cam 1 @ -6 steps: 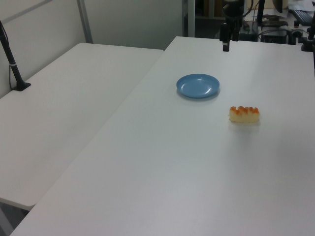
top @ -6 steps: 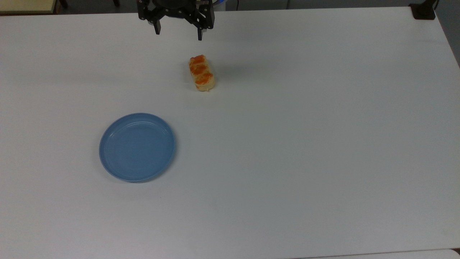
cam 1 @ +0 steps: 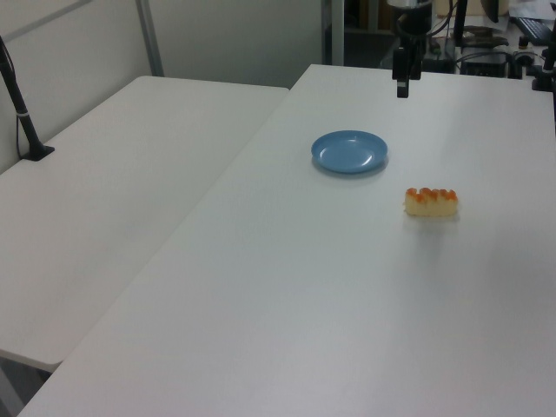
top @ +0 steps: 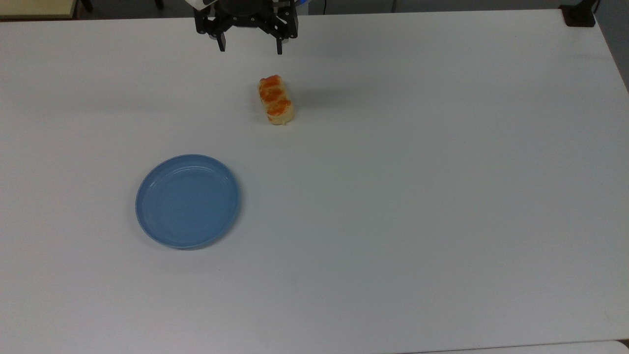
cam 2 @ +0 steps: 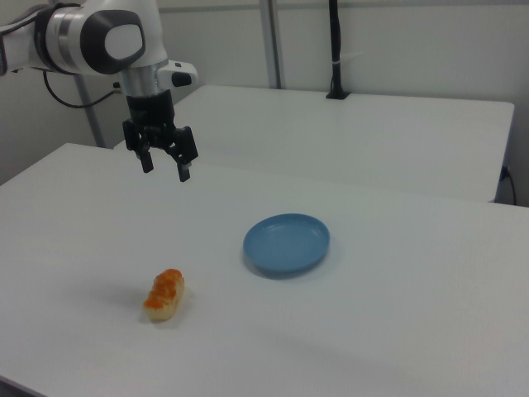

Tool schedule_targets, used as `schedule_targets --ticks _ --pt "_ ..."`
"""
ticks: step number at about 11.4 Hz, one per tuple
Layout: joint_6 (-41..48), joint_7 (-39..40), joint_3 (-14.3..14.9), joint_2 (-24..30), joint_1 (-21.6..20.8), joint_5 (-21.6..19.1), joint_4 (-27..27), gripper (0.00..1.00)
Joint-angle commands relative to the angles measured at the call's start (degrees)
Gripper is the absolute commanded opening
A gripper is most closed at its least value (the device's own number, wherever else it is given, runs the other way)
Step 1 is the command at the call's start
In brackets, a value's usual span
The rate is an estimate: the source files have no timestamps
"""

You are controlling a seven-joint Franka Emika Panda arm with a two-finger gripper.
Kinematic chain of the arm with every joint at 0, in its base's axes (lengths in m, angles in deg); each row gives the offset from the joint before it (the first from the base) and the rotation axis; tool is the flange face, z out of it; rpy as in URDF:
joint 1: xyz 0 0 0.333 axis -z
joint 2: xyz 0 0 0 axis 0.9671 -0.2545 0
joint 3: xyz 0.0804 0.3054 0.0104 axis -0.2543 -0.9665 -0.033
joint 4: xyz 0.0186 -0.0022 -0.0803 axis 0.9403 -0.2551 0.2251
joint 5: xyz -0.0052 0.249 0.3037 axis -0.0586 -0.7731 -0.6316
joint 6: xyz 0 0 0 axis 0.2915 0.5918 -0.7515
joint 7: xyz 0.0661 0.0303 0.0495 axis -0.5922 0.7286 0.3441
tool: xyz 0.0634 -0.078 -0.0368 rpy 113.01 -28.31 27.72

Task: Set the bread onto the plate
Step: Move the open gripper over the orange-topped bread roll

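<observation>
Bread (top: pixel 275 100) lengthwise up-down in the top view, apart from plate (top: pixel 187 200); jaws parted, empty.

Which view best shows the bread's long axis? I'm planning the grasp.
The top view: the bread is seen from above, its full outline visible. The left view shows its long side; the right view shows it obliquely.
</observation>
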Motion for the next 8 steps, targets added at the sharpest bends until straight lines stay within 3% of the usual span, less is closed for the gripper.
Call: schedule_targets --ticks 1,4,8 --pt "-0.36 2.59 0.39 0.93 -0.10 -1.25 -1.26 1.00" --pt "-0.36 4.35 0.39 1.19 -0.72 -1.25 -3.63 1.00" --pt "-6.40 5.94 -1.10 0.85 -3.26 -0.03 -14.42 1.00"
